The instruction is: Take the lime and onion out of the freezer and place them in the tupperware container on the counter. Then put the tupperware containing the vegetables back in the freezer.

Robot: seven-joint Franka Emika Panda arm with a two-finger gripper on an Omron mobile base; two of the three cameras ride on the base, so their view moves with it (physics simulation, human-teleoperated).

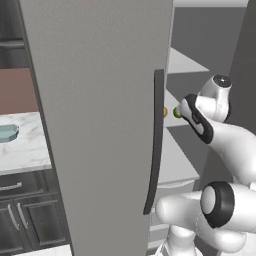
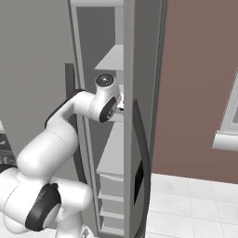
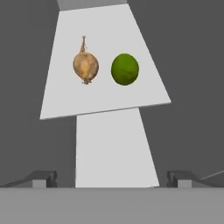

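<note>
Two vegetables on the freezer shelf, fingers spread wide

I have the arm reaching into the open freezer [image 1: 100, 100]. From the left base camera its speckled grey door takes up the middle, with the long dark handle [image 1: 155, 145] running down its edge, and the wrist sits just past that edge at about 3 o'clock from the handle.

Through the hand camera I see the onion [image 3: 85, 65] and the lime [image 3: 125, 69] side by side on a pale shelf [image 3: 105, 96], the lime at 3 o'clock from the onion, close but not touching. Both lie toward 12 o'clock in that view, well apart from the gripper [image 3: 112, 177]. Its fingertips [image 3: 43, 177] stand far apart at the bottom edge, at 7 and 5 o'clock, with nothing between them.

From the left base camera, slivers of onion and lime peek out between door edge and wrist. Over at 9 o'clock the tupperware container [image 1: 7, 132] rests on the counter [image 1: 25, 150], its marble top above dark cabinets [image 1: 25, 215].
</note>
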